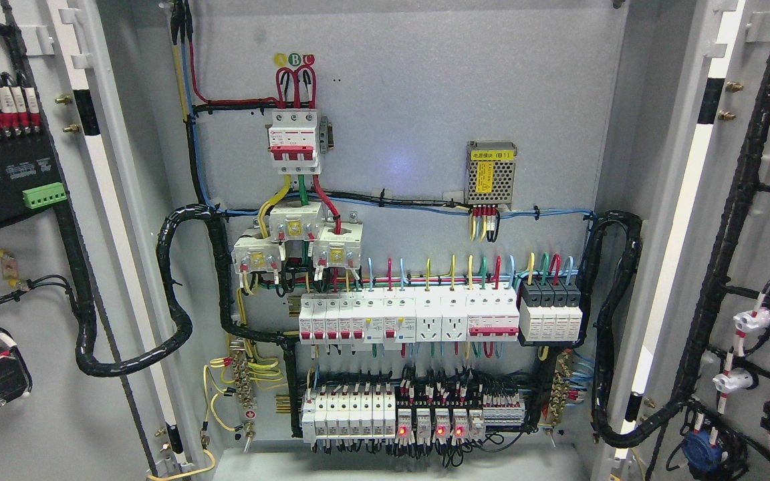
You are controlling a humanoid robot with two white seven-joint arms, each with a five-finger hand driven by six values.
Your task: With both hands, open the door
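A grey electrical cabinet fills the head view with both doors swung wide. The left door shows its inner face at the picture's left, carrying a black module, green terminal blocks and wiring. The right door stands at the picture's right, its inner face lined with black cable looms and white-and-red lamp backs. Between them the back panel is exposed. Neither of my hands nor any arm shows in this view.
On the back panel sit a main breaker, three current transformers, a meshed power supply, rows of white breakers and relays with red lights. Thick black cable looms run to each door.
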